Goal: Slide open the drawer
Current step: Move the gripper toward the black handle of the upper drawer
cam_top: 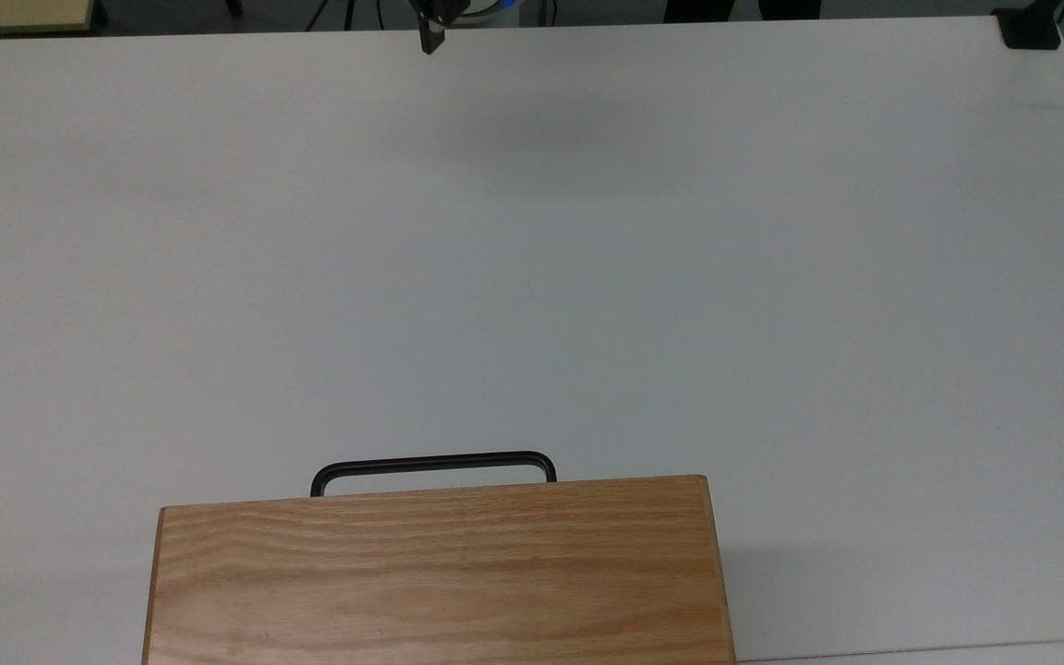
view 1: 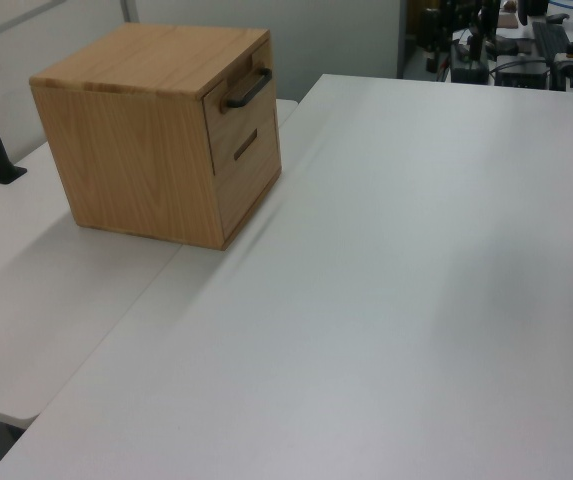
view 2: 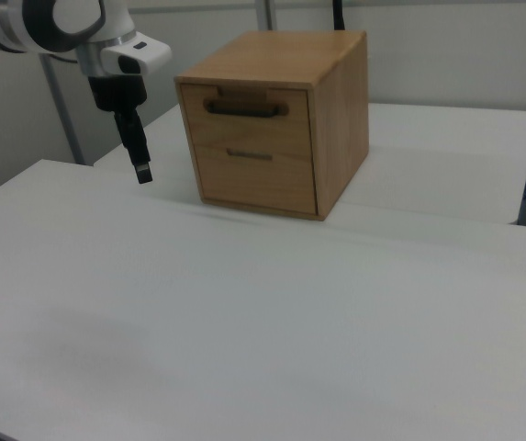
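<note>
One table: wide white tabletop [view 2: 244,322], nearest in the right view, bare across its near half.
Gripper: black two-finger gripper [view 2: 142,171] on the white robot arm [view 2: 70,18], pointing down and hanging above the table at the right view's left, clear of the surface; in the top view it sits at the far edge [cam_top: 431,39]. Open or closed cannot be told.
Gap: gripper and cabinet are apart, nothing touching the handle.
Drawer: light oak-coloured wooden drawer [view 2: 253,124], upper of two fronts, pushed in with its front panel level with the cabinet's face.
Handle: thin black metal U-shaped handle [view 2: 244,109] across the top of the drawer front, jutting toward the gripper's side; from above it shows as a dark loop [cam_top: 433,462] past the cabinet's edge.
Lower front: second oak drawer front [view 2: 255,179] with a small dark slot, also shut.
Cabinet: box-shaped oak cabinet [view 2: 341,119] with a flat grained top, standing upright beyond the gripper.
Far table: second white tabletop [view 2: 446,156] behind and to the right view's right of the cabinet.
</note>
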You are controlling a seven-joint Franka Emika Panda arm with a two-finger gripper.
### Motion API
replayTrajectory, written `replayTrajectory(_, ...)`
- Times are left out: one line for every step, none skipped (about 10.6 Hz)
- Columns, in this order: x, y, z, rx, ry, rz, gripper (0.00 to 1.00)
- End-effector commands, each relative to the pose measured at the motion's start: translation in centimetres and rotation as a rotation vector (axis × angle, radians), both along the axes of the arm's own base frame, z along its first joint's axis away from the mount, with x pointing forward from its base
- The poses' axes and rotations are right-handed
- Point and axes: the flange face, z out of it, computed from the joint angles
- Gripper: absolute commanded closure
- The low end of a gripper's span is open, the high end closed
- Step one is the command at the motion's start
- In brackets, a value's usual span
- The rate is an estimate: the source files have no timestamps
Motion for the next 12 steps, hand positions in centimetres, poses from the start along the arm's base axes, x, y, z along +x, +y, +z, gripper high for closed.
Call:
replayTrajectory(2.4, 1.3, 0.0, 0.085, -0.061, -0.258, 0.00)
replayTrajectory(3.4, 1.4, -0.2, 0.100, -0.100, -0.368, 0.00)
replayTrajectory(4.6, 1.4, -0.9, 0.116, -0.130, -0.482, 0.00)
replayTrajectory(5.5, 1.5, -1.0, 0.142, -0.172, -0.576, 0.00)
replayTrajectory(6.6, 1.6, -1.7, 0.164, -0.204, -0.654, 0.00)
replayTrajectory(7.7, 2.3, -2.5, 0.187, -0.234, -0.704, 0.00)
replayTrajectory(9.0, 2.4, -3.3, 0.217, -0.282, -0.755, 0.00)
replayTrajectory(10.7, 2.3, -4.5, 0.249, -0.338, -0.805, 0.00)
replayTrajectory(12.8, 2.2, -6.2, 0.293, -0.415, -0.836, 0.00)
replayTrajectory(14.8, 2.1, -7.1, 0.340, -0.491, -0.852, 0.00)
replayTrajectory(15.8, 2.2, -8.0, 0.364, -0.534, -0.867, 0.00)
replayTrajectory(16.4, 3.2, -8.0, 0.403, -0.598, -0.854, 0.00)
